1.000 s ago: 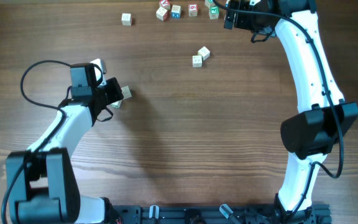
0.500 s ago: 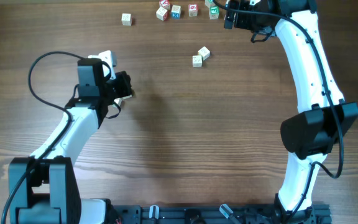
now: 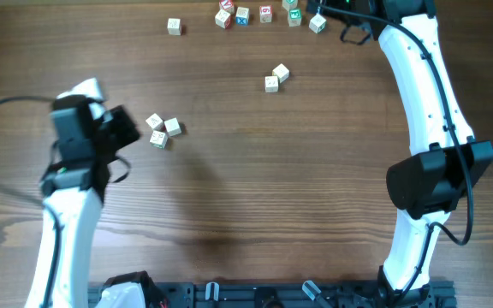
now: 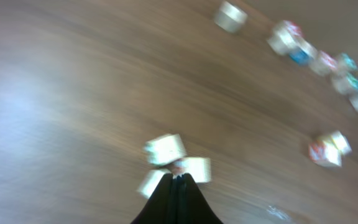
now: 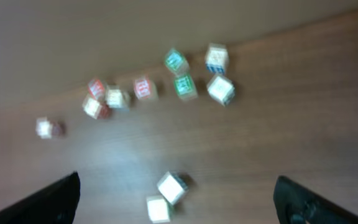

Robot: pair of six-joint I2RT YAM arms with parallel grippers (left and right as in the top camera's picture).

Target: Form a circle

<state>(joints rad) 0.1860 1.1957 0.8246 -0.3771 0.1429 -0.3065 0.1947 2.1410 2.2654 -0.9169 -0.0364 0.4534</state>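
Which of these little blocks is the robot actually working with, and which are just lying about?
In the job: group of three cubes; left end effector, shut, close beside them.

Lying about, unused: pair of cubes mid-table; cluster of cubes at the far edge; lone cube left of that cluster.

Open table [image 3: 272,188] between three-cube cluster [image 3: 162,130] and far cube row [image 3: 265,14]
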